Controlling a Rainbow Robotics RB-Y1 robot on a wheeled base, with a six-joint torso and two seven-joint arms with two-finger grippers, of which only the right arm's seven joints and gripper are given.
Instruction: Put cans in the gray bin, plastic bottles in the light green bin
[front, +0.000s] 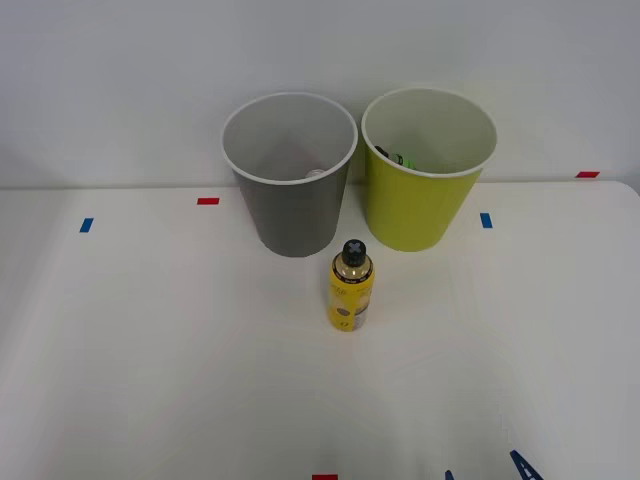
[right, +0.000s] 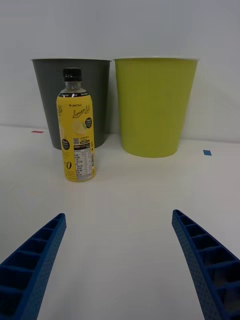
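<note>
The yellow-labelled bottle (front: 351, 290) stands upright on the white counter (front: 150, 350), black screw cap on top, its label reading "Lemon" in the wrist view. It sits just in front of the two bins, roughly before the gap between them, a little nearer the gray one and apart from both.

The gray bin (front: 293, 212) stands upright at the back of the counter, white rim up; something small and pale shows low inside it, too little to tell what. Just beside it, on the robot's right, the light green bin (front: 418, 208) stands the same way, with a bit of green and dark stuff peeking over its inner wall. The two bins are close together, but I can't say whether they touch.

The right tool (right: 117, 265) hovers low over the counter, well short of the bottle, its blue ribbed fingers (right: 35, 265) spread wide with nothing between them. In the front view its tips just show at the near edge.

Small red tape marks (front: 208, 201) and blue tape marks (front: 486, 220) dot the counter around the bins.
</note>
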